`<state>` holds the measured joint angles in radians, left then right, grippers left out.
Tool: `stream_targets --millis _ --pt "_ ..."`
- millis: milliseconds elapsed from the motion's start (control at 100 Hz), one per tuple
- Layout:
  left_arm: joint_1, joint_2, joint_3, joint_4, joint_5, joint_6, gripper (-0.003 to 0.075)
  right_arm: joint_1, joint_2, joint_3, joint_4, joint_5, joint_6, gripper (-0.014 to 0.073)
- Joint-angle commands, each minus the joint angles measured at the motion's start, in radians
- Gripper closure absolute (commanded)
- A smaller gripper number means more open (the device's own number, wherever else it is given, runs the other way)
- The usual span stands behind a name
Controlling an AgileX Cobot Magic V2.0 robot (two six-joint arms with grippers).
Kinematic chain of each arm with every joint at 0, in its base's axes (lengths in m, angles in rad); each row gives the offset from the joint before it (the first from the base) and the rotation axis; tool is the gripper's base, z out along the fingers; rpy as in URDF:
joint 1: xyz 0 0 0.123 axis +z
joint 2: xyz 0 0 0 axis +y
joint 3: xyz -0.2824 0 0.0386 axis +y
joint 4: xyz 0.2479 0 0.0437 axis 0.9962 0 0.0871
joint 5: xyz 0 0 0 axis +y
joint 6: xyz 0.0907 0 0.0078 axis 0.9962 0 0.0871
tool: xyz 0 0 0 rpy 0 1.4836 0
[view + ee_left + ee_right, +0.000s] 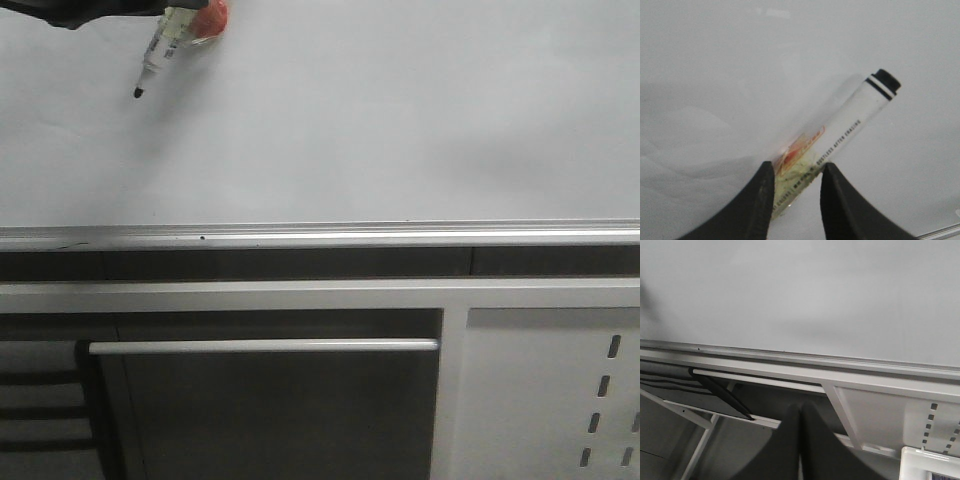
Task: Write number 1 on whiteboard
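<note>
Holding the marker [840,137] around its middle, the left gripper [796,192] is clamped on the barrel so the black tip angles down at the whiteboard [380,120], probably to leave the nib free for a stroke. No number 1 on the board yet, it's plain white above the silver rail [400,237]. The barrel label reads something like "DUSTLESS AFTER ERASING"; the rest is too blurry. The right gripper [800,440] hangs low near the cabinet [880,410], fingers pressed together, holding nothing.

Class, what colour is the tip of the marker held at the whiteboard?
Black. The marker tip shows best in the front view, just off the whiteboard.
</note>
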<state>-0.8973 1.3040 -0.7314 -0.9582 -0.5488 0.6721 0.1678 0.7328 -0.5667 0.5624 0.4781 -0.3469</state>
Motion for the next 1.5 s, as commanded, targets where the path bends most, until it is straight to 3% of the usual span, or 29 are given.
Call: stream_targets --millis 0,360,450,610,740,840,1150,1320,1490 --pt "0.002 -0.019 -0.034 0.041 -0.045 -0.009 0.0516 0.001 0.005 -0.037 0.007 -0.058 -0.008 0.0657" --pt "0.002 0.034 -0.034 0.105 -0.069 -0.009 0.0527 0.001 0.006 -0.037 0.007 -0.066 -0.008 0.0657" --pt "0.002 0.036 -0.034 0.103 -0.083 -0.009 0.0575 0.001 0.006 -0.037 0.007 -0.061 -0.008 0.0657" --pt "0.002 0.036 -0.034 0.103 -0.083 -0.009 0.074 0.001 0.006 -0.037 0.007 -0.058 -0.008 0.0657" --pt "0.002 0.034 -0.034 0.103 -0.066 -0.002 0.0741 0.001 0.006 -0.037 0.007 -0.06 -0.008 0.0657" --pt "0.0 0.014 -0.034 0.103 0.011 0.009 0.0741 0.001 0.006 -0.037 0.007 -0.06 -0.008 0.0657" --pt "-0.065 -0.089 -0.01 0.103 0.348 0.258 0.0741 0.003 0.028 -0.085 0.007 0.065 -0.014 0.0657" --pt "-0.149 -0.099 -0.01 0.115 0.437 0.313 0.0741 0.003 0.091 -0.201 0.111 0.237 -0.165 0.0652" --pt "-0.218 -0.099 -0.01 0.148 0.448 0.318 0.0741 0.003 0.184 -0.322 0.242 0.396 -0.253 0.051"
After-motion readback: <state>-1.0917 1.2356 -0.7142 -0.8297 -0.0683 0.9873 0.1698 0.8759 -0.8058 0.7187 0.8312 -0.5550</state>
